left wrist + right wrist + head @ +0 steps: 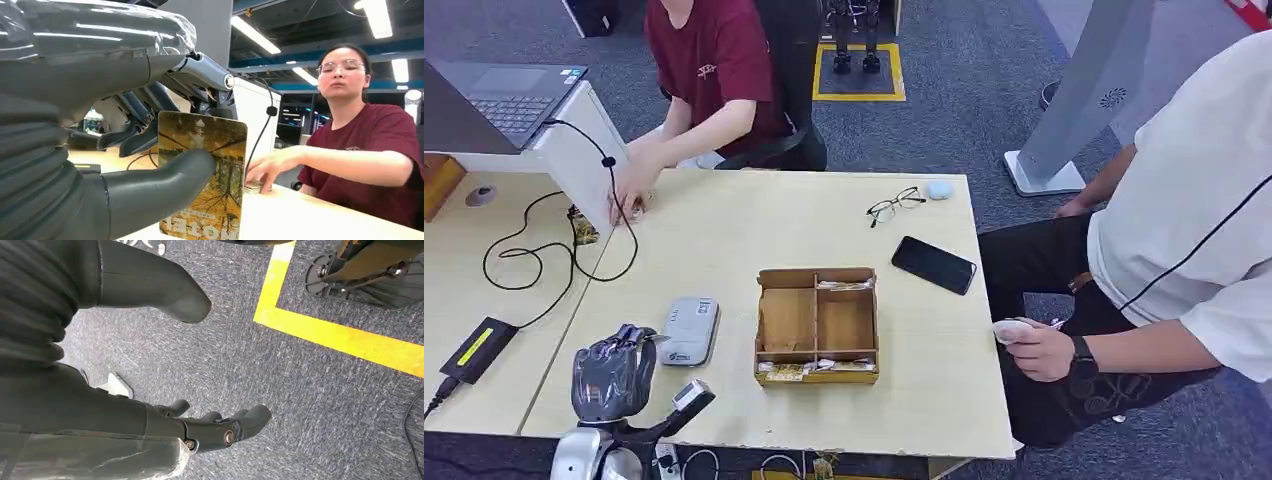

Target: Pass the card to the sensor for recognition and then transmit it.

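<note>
My left hand [614,372] hovers over the table's near left corner, just left of the grey card sensor [689,330]. In the left wrist view the same hand [150,150] pinches a yellow card printed with a tree [210,170] between its thick thumb and dark fingers, the card standing upright. My right hand [200,425] hangs over the grey carpet, its fingers loosely apart and nothing in them.
A cardboard divider box [817,325] holds more cards along its near edge. A black phone [934,264], glasses [895,205], a cable and a black adapter [479,348] lie on the table. One person [714,80] sits across; another [1164,250] sits at the right.
</note>
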Robot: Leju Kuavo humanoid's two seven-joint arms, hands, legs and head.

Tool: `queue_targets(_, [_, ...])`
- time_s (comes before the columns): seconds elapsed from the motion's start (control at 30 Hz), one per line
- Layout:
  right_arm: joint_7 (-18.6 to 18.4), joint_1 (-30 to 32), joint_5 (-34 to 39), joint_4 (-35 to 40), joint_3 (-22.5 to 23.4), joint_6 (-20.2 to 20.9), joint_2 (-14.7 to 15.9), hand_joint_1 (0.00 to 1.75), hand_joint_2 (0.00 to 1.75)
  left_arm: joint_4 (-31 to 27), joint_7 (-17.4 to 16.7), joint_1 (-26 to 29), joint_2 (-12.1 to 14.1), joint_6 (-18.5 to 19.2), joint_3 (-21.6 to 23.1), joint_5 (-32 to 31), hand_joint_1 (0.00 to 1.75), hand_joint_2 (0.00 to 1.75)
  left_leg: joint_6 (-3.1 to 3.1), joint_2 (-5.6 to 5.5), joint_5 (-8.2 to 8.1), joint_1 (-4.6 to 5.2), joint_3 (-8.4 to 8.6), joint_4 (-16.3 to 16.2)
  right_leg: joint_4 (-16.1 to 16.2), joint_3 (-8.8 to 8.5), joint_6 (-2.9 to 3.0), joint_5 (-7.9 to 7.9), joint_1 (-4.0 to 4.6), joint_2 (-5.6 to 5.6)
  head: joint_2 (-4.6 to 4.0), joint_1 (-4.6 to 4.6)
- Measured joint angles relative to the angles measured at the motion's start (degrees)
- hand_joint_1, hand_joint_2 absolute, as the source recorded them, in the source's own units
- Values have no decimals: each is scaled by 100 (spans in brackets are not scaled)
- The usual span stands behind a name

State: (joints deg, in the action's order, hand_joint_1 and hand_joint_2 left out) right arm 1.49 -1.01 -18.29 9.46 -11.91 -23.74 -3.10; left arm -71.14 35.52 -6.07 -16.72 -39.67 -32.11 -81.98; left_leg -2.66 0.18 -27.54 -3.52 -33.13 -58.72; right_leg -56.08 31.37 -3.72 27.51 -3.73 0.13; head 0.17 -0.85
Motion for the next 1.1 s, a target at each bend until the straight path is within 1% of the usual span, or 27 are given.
queue_targets(0.3, [0, 1, 0, 0, 0, 9, -2, 0, 175, 26, 15, -5, 0, 0, 0, 72, 175, 175, 0, 0, 0, 0, 0, 0, 0, 0, 0, 0, 0, 0, 0, 0])
queue_targets(0.6, [7, 1, -9, 0, 0, 9, -2, 0, 175, 31, 13, -4, 2, 0, 0, 11, 175, 175, 0, 0, 0, 0, 0, 0, 0, 0, 0, 0, 0, 0, 0, 2])
queue_targets(0.7, [11, 1, -2, 0, 0, 9, 0, 0, 175, 54, 15, -4, 0, 0, 0, 235, 175, 175, 0, 0, 0, 0, 0, 0, 0, 1, 0, 0, 0, 0, 0, 0])
queue_targets(0.73, [18, 1, 9, 0, 0, 4, 0, 0, 175, 99, 17, -5, 0, 0, 15, 493, 175, 175, 0, 0, 0, 0, 0, 0, 0, 2, 0, 0, 0, 0, 0, 0])
queue_targets(0.77, [33, 2, 18, 0, 0, -2, -2, 0, 175, 208, 17, -12, 7, 0, 75, 981, 175, 175, 0, 0, 0, 0, 0, 0, 0, 2, 0, 0, 0, 0, 0, 0])
queue_targets(0.83, [42, 1, 22, 0, 7, -18, -2, 0, 175, 576, 20, -51, 24, 15, 328, 2197, 175, 175, 0, -2, 0, 1, 0, -1, 1, 3, 0, 0, -1, -3, 0, 0])
queue_targets(0.87, [44, 1, 31, 0, 11, -24, -2, 0, 175, 849, 13, -110, 64, 57, 521, 2910, 175, 175, 0, -3, 0, 2, -1, -1, 1, 1, 0, 0, -1, -3, 0, 2])
queue_targets(0.9, [44, 1, 35, 0, 18, -31, -2, 0, 175, 1125, -28, -141, 138, 159, 809, 3677, 175, 175, 0, -2, 0, 1, -1, -1, 1, 0, 0, 0, -1, -2, 0, 2])
queue_targets(0.93, [44, 3, 35, 0, 24, -39, -2, 0, 175, 1231, -116, -137, 215, 309, 1090, 4185, 175, 175, 0, 1, 0, 1, -1, -1, 1, 1, 0, -1, 0, 1, 0, 0])
queue_targets(0.97, [44, 12, 35, 0, 28, -42, 0, 0, 175, 1270, -303, -134, 311, 585, 1435, 4673, 175, 175, 0, 1, 0, 1, -1, -1, 1, 1, 0, -1, -1, 2, 0, 2])
queue_targets(1.0, [44, 19, 35, 0, 35, -44, 0, 0, 175, 1279, -561, -136, 411, 856, 1765, 5063, 175, 175, 0, 1, 0, 1, -1, -1, 1, 0, 0, -1, 0, 1, 0, 2])
queue_targets(1.07, [44, 21, 35, 0, 48, -50, 0, 0, 175, 1276, -1013, -145, 604, 1288, 2250, 5533, 175, 175, 0, 1, 0, 1, 0, -1, 0, 0, 0, -1, 0, 2, 0, 0])
queue_targets(1.1, [44, 25, 35, 0, 52, -52, 0, 0, 175, 1259, -1207, -154, 706, 1513, 2458, 5668, 175, 175, 0, 0, 0, 1, 0, -1, 0, -2, 0, -1, 0, 0, 0, 0])
